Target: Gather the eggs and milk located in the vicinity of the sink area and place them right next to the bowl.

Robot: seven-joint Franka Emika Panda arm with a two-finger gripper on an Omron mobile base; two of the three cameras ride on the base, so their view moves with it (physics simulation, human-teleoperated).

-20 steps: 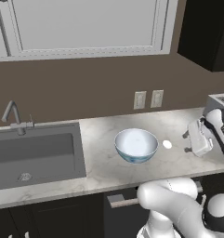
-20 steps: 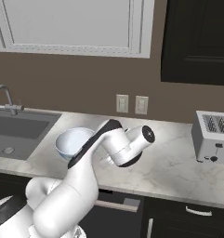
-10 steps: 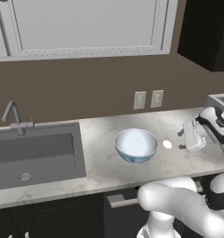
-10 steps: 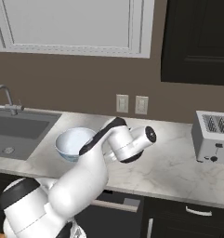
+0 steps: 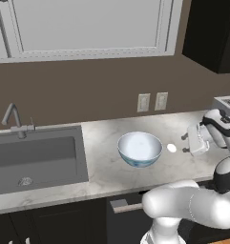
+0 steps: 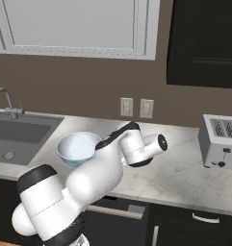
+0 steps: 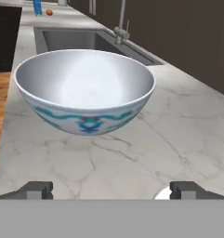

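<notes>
- Gripper [image 5: 189, 143] hangs low over the bench [image 5: 102, 167], right of the bowl, jaws spread wide, nothing between them. In the hand view its two dark tips sit far apart at the bottom, gripper [image 7: 111, 189].
- Sink [image 5: 35, 157] at the left end of the bench, dark grey basin with a round drain, silver tap [image 5: 14, 119] behind it. Basin looks bare from the left base view.
- In the hand view, a small blue upright thing on the far bench beyond the sink, likely the milk [image 7: 37, 7], with a small orange ball [image 7: 49, 12] just beside it. Too small to tell more.
- Bowl [image 5: 140, 148] sits upright mid-bench, right of the sink and apart from it, white inside, blue markings low on the outside.
- One egg [image 5: 172, 148] lies on the bench just right of the bowl, near but not touching it, between bowl and gripper. In the hand view it peeks out beside one fingertip.
- Two wall outlets [image 5: 151, 102] on the backsplash behind the bowl.
- Toaster [image 6: 220, 141] at the far right of the bench, well apart from the bowl.
</notes>
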